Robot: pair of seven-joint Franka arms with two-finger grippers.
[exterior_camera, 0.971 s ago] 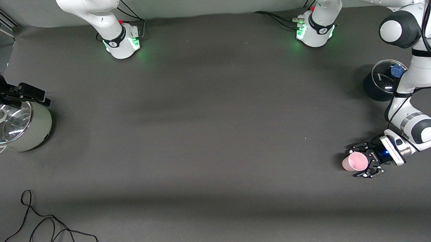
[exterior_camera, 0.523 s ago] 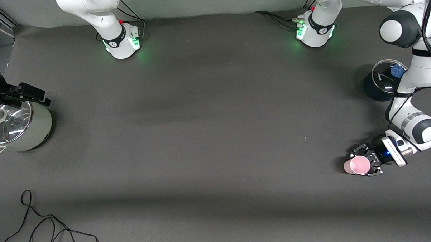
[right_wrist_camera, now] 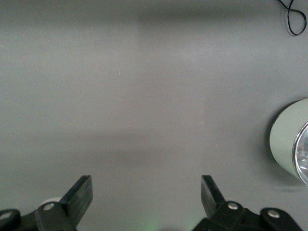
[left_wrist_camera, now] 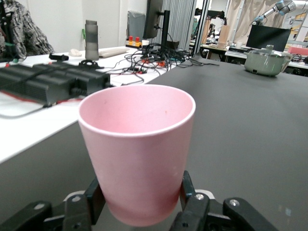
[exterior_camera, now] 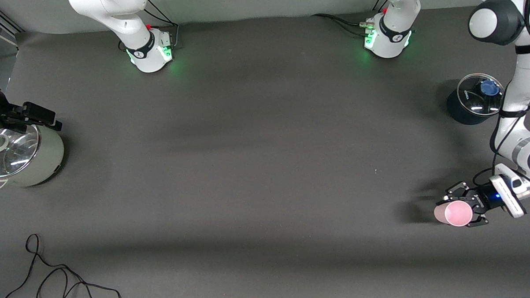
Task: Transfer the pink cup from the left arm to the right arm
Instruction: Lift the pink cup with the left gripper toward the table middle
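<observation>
The pink cup [exterior_camera: 454,213] is a small plain tumbler, held by its lower part in my left gripper [exterior_camera: 464,206]. The gripper's black linkage fingers [exterior_camera: 457,189] are shut on both sides of it. The cup hangs above the table near the left arm's end, and its shadow lies apart from it. In the left wrist view the cup [left_wrist_camera: 137,139] fills the middle, upright, mouth open, between the two pads [left_wrist_camera: 188,185]. My right gripper [right_wrist_camera: 147,185] shows in the front view and its own wrist view, open and empty, looking down on bare table.
A dark pot with a glass lid and blue knob [exterior_camera: 475,98] stands by the left arm. A pale-green pot with a glass lid [exterior_camera: 20,155] stands at the right arm's end, with my black right gripper above it. A loose black cable [exterior_camera: 53,280] lies near the front edge.
My left gripper closed on the pink cup, lifted it and carried it toward the left arm's end of the table. The cup's shadow has separated from it.
</observation>
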